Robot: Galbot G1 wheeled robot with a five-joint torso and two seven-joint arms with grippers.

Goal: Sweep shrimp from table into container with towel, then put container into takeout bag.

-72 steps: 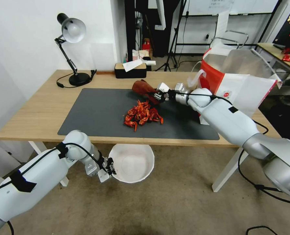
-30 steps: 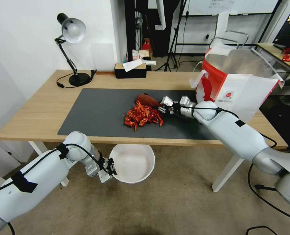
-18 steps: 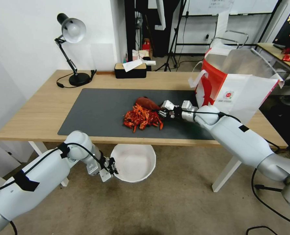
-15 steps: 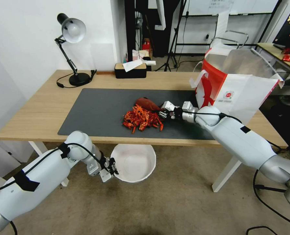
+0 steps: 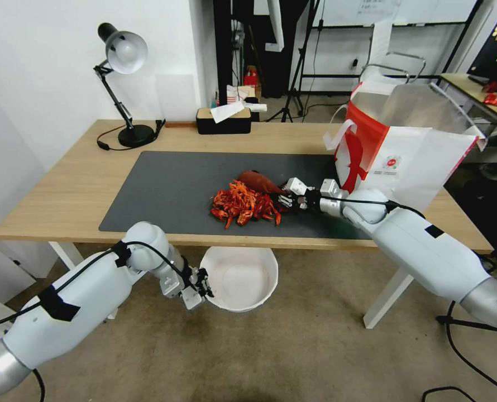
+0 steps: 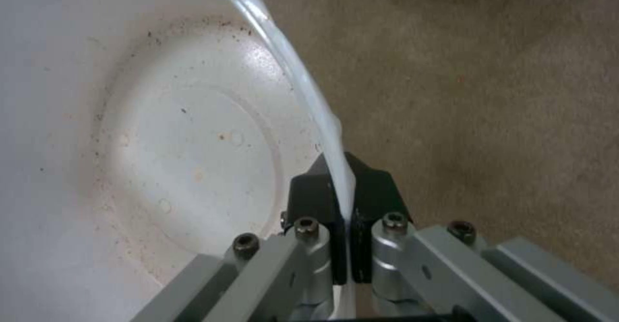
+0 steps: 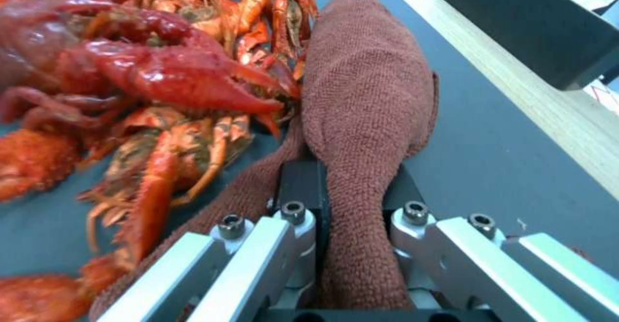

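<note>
A pile of red-orange shrimp [image 5: 243, 204] [image 7: 148, 95] lies on the dark mat near the table's [image 5: 75, 190] front edge. My right gripper [image 5: 285, 196] [image 7: 351, 182] is shut on the rust-brown towel [image 5: 261, 181] [image 7: 367, 104], which rests against the far right side of the pile. Below the table's front edge my left gripper [image 5: 202, 286] [image 6: 342, 191] is shut on the rim of the white container [image 5: 242, 276] [image 6: 161, 157], held above the floor with nothing in it. The takeout bag [image 5: 405, 139] stands open at the table's right end.
A desk lamp [image 5: 123, 61] stands at the table's back left and a black tissue box [image 5: 223, 120] at the back middle. Brown floor lies under the container. A white table leg [image 5: 391, 290] stands to the right below the edge.
The right gripper has dragged the towel toward the front edge, pushing the shrimp pile slightly forward. The left arm has shifted the container a little to the right under the edge.
</note>
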